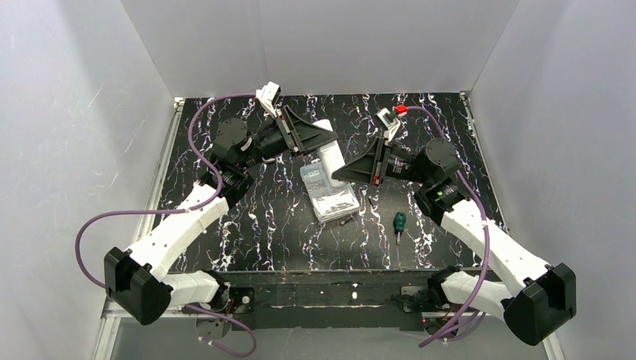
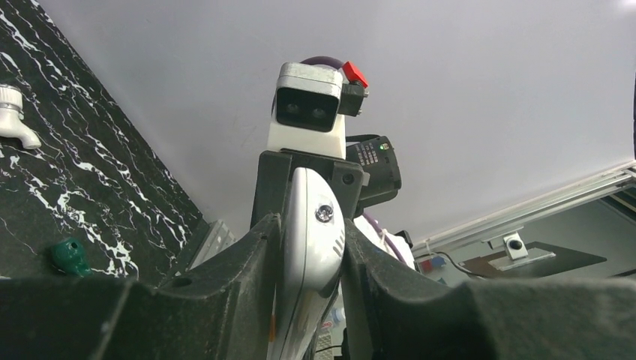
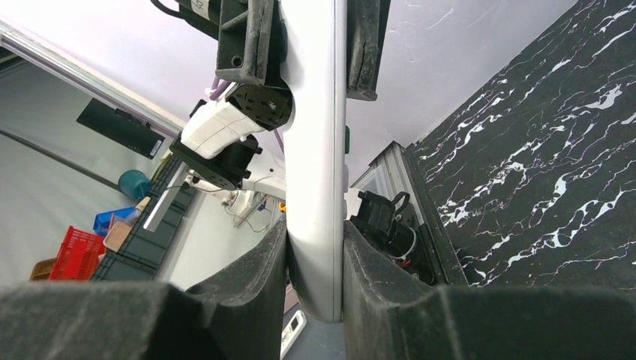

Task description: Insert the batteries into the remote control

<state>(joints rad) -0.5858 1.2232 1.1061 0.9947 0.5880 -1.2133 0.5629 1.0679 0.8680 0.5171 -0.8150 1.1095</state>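
Held in mid-air above the table (image 1: pixel 262 217), the remote control (image 1: pixel 328 155) sat clamped at one end by the left gripper (image 2: pixel 311 262) and at the other by the right gripper (image 3: pixel 315 255). It looked light, stiff and slippery, best gripped by its long edges.

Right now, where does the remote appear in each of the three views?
Top external: remote at centre, just beyond the clear box.
Left wrist: remote at bottom centre, upright.
Right wrist: remote at centre, running down from the top edge.
Shared landmark: the black marbled table, at left in the left wrist view and at right in the right wrist view.
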